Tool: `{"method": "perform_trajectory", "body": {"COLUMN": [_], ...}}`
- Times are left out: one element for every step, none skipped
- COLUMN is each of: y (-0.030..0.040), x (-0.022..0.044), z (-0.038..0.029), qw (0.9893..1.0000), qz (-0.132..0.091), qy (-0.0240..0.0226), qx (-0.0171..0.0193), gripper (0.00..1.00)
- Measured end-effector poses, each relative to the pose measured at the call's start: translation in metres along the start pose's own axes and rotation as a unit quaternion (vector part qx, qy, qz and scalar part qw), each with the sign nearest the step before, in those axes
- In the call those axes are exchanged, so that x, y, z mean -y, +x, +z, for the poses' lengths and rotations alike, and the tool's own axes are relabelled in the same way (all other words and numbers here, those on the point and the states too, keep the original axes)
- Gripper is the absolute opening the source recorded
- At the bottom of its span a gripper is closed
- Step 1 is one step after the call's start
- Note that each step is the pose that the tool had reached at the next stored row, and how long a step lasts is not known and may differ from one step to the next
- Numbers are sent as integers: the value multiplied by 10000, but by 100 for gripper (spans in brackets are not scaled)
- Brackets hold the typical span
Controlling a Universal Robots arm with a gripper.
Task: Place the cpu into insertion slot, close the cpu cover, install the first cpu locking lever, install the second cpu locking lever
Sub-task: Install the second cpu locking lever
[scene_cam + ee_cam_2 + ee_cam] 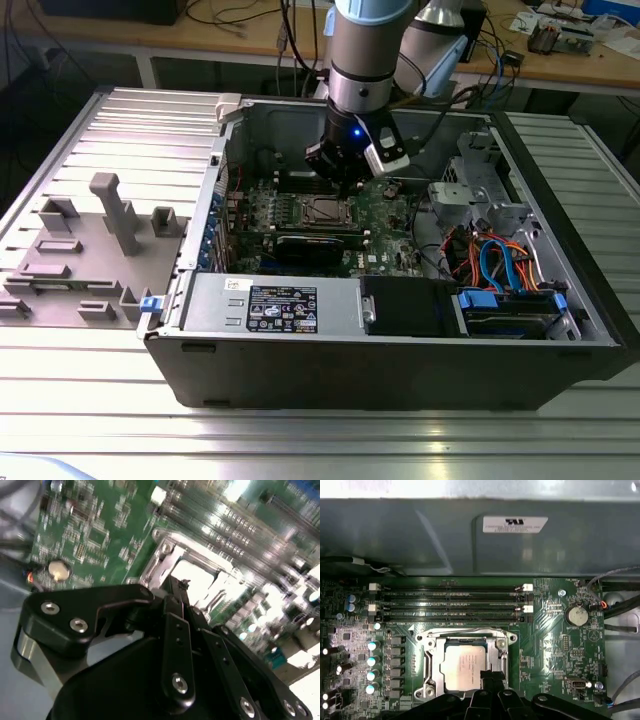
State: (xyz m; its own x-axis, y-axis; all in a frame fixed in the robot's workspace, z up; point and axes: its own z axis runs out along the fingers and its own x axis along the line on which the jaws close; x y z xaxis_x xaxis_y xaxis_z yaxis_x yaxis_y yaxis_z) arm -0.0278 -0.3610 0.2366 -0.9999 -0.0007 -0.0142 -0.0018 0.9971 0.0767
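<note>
The cpu [461, 666] lies flat in the insertion slot [322, 210] on the green board, its silver top showing. The cpu cover [434, 652] lies down around it as a silver frame, with the chip visible through its window. My gripper [489, 675] hovers just over one edge of the cpu. Its black fingertips are pressed together with nothing between them. In the second wrist view the gripper [183, 584] tapers to a point over the bright cpu [200, 575] and the cover [161, 562]. In the exterior view the gripper [345, 172] hangs inside the open case, just above the socket. I can make out the locking levers.
Long black memory slots [450, 597] run beside the socket, near the case wall [470, 535]. A coin battery [576, 614] sits on the board. A power supply [280, 305] and a drive bay with coloured cables [505, 270] fill the case's near side. A grey fixture [100, 240] stands outside it, on the exterior view's left.
</note>
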Motion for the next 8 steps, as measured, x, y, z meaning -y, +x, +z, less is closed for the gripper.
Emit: {"method": "perform_trajectory", "body": {"y": [0,0,0,0,0,-1,0,0], "x": [6,6,7,7,7,7,8,7], "z": [2,2,2,2,2,2,1,-10], "qw": [10000,10000,10000,10000,10000,10000,10000,10000], "qz": [0,0,0,0,0,-1,-1,0], "qy": [0,3,3,3,6,10,10,10], "qx": [0,0,0,0,-1,0,0,-2], "gripper": [11,11,11,11,11,11,11,11]}}
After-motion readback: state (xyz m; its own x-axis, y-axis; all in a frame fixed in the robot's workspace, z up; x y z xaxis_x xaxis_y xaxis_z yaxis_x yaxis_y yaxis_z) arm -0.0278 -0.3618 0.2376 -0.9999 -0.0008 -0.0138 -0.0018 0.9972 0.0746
